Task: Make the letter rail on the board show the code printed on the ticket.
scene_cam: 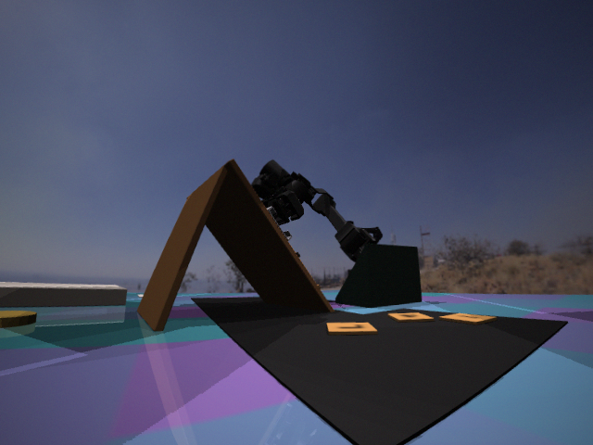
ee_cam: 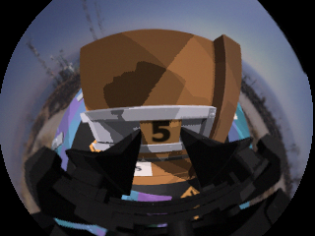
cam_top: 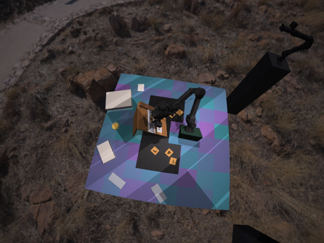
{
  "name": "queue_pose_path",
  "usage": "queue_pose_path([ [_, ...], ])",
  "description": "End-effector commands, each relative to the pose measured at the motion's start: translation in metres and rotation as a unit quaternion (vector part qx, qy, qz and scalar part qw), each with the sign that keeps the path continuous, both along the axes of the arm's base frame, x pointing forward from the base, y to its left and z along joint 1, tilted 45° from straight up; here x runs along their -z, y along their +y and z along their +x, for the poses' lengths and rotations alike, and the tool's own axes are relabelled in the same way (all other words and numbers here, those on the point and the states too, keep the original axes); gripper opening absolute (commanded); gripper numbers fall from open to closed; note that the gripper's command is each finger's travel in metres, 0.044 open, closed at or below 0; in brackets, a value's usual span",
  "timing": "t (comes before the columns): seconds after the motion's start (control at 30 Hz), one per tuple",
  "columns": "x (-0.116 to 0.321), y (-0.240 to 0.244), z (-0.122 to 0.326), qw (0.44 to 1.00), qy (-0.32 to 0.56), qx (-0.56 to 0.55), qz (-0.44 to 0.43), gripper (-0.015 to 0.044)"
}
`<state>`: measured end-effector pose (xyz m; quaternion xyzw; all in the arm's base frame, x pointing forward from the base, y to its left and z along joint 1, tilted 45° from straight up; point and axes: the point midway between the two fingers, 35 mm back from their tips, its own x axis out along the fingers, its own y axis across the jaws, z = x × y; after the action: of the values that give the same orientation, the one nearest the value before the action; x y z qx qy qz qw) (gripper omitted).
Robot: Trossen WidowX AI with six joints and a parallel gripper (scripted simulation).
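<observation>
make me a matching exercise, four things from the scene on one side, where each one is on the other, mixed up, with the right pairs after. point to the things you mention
1. tile marked 5 (ee_cam: 160, 132)
2. yellow disc (cam_top: 115, 126) (scene_cam: 17, 318)
3. dark green block (cam_top: 190, 133) (scene_cam: 383, 275)
4. orange board (cam_top: 142, 119) (scene_cam: 179, 259) (ee_cam: 133, 59)

A. under the foot of the arm
B. between the gripper's (ee_cam: 160, 135) fingers, at the rail (ee_cam: 148, 114)
C. leaning, carrying the rail
D. on the patterned counter (cam_top: 211, 167) (scene_cam: 157, 383), off the black mats

Pairs: 1-B, 2-D, 3-A, 4-C

Three tiles (scene_cam: 351, 328) on the nearer black mat (scene_cam: 334, 363)
</observation>
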<state>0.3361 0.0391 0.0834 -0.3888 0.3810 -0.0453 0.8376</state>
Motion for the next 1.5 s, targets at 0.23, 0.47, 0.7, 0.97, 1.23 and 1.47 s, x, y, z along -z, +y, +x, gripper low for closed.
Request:
queue_pose_path([
  [0.23, -0.006, -0.007, 0.002, 1.000, 0.002, -0.001, -0.001, 0.0000],
  [0.47, -0.010, -0.011, 0.003, 1.000, 0.002, -0.001, -0.001, 0.0000],
  [0.7, -0.014, -0.015, 0.005, 1.000, 0.002, -0.001, -0.002, 0.0000],
  [0.97, -0.019, -0.019, 0.006, 1.000, 0.001, -0.001, -0.002, 0.0000],
  [1.23, -0.019, -0.019, 0.006, 1.000, -0.001, 0.001, -0.001, 0.0105],
  [1.47, -0.022, -0.018, 0.003, 1.000, 0.001, -0.001, -0.002, 0.0289],
])
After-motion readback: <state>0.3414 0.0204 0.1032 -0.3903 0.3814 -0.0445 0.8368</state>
